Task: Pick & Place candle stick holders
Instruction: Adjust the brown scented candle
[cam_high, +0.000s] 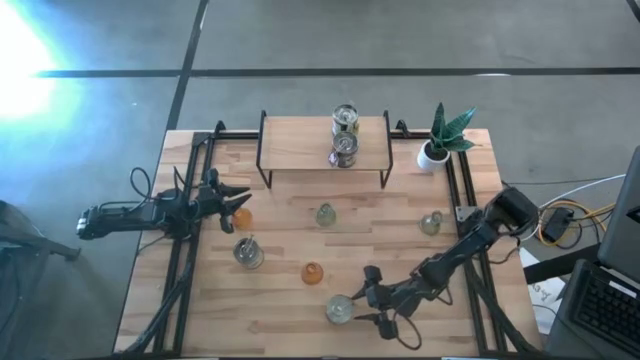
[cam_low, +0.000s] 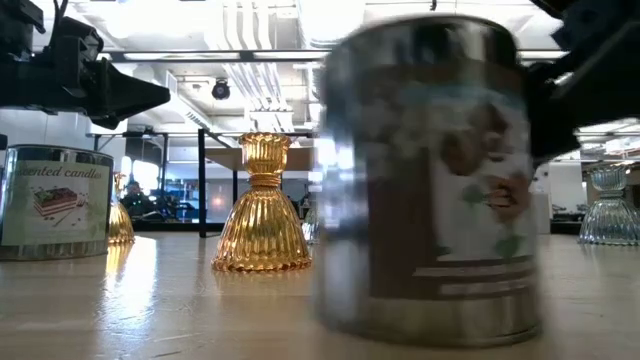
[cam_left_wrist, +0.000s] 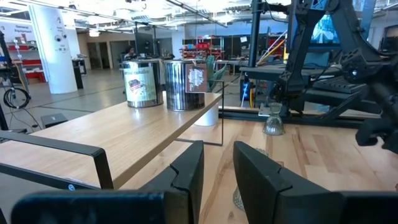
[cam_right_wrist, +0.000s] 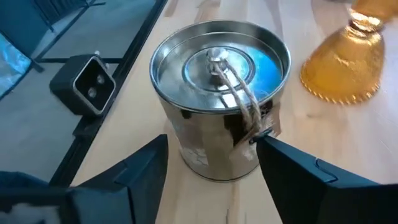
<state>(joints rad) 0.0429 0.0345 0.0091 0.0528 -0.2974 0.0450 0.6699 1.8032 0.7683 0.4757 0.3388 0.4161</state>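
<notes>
My right gripper (cam_right_wrist: 211, 165) is open at the table's near middle. Its two fingers stand on either side of a silvery lidded candle tin (cam_right_wrist: 221, 93) that stands upright on the table (cam_high: 339, 309); I cannot tell whether they touch it. An orange glass holder (cam_high: 313, 272) stands just beyond it on its flared foot. My left gripper (cam_high: 237, 198) is open and empty, raised above the table at the left, over a second orange holder (cam_high: 240, 215). Pale clear holders stand at mid-table (cam_high: 326, 214) and at the right (cam_high: 432, 223).
A second tin (cam_high: 248, 252) stands near the left gripper. A wooden shelf on a black frame (cam_high: 300, 145) at the far middle carries two more tins (cam_high: 345, 120). A white-potted plant (cam_high: 440, 140) stands at the far right. Black rails run along both table sides.
</notes>
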